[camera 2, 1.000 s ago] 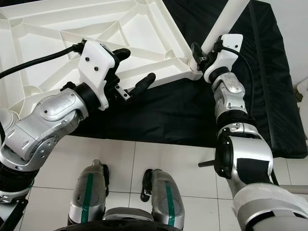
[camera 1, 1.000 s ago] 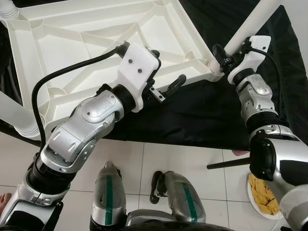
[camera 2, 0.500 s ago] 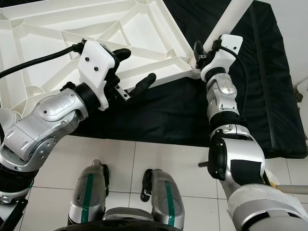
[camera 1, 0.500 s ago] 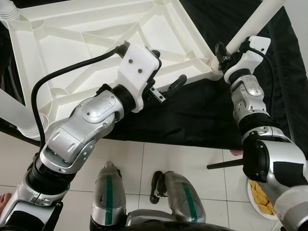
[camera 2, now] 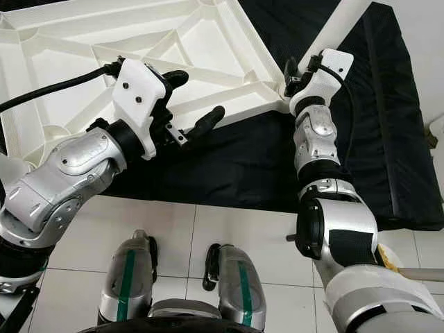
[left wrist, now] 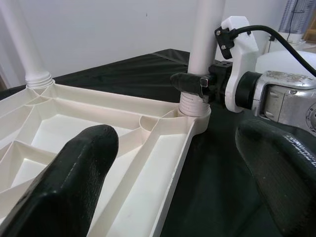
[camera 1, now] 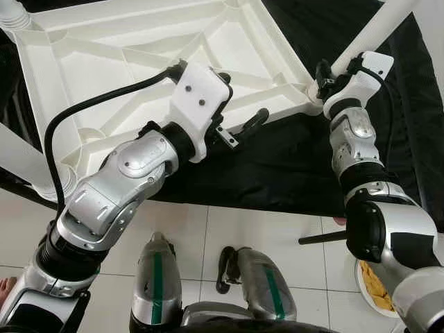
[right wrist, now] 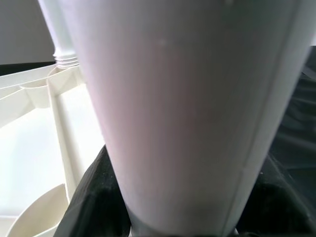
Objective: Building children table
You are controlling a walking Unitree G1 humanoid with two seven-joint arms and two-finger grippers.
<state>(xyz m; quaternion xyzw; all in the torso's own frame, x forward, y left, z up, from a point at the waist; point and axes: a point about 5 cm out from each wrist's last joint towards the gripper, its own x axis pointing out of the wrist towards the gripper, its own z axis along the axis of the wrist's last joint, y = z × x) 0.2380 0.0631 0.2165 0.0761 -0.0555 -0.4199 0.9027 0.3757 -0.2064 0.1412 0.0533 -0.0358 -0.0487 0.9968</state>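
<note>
A white plastic table top (camera 1: 139, 55) lies upside down on a black cloth, its ribs facing up. My right gripper (camera 1: 325, 72) is shut on a white table leg (camera 1: 374, 28) just above the corner socket (left wrist: 193, 106) where the leg stands. The right wrist view is close against that leg (right wrist: 187, 108). My left gripper (camera 1: 239, 100) is open and straddles the table top's near edge, one finger over the ribs and the other finger outside the rim. Another leg (camera 1: 17, 152) stands at the left corner, and a further leg (left wrist: 22, 39) at a far corner.
The black cloth (camera 1: 291, 166) covers a raised work table under the table top and ends above white floor tiles near my feet (camera 1: 243, 277). A thin black rod (camera 1: 322, 238) and a plate with something yellow (camera 1: 374, 288) lie on the tiles at the right.
My right forearm has swung inward to the left while the gripper kept hold of the leg. The table top has shifted a little to the right. The left arm has held still.
</note>
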